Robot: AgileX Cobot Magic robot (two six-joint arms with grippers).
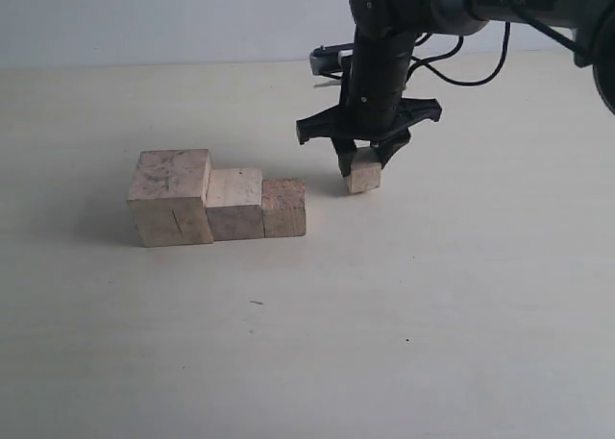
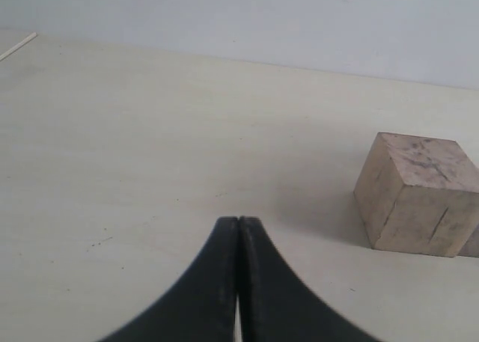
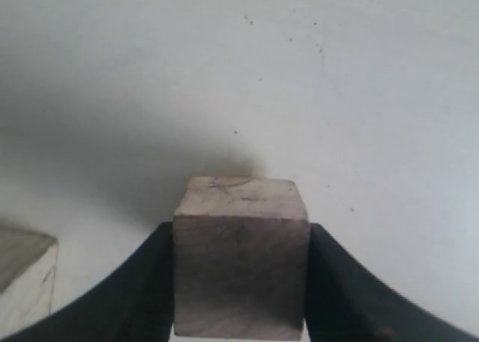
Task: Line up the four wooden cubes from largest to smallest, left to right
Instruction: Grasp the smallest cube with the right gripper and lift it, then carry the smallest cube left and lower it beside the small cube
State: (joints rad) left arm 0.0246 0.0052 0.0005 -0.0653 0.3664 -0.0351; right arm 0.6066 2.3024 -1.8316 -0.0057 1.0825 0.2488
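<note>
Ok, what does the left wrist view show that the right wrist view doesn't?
Left wrist only: the left end effector, shut and empty, and the largest cube. Right wrist only: the smallest cube clamped in the right end effector, plus a corner of another cube I can't identify. Both: the pale table.

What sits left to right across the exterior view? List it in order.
largest pale beige wooden cube → second-largest pale wooden cube → third, browner wooden cube → smallest wooden cube, clamped in the black right gripper.

Left gripper [image 2: 238, 224] closed, right gripper [image 1: 365, 163] clamped.
</note>
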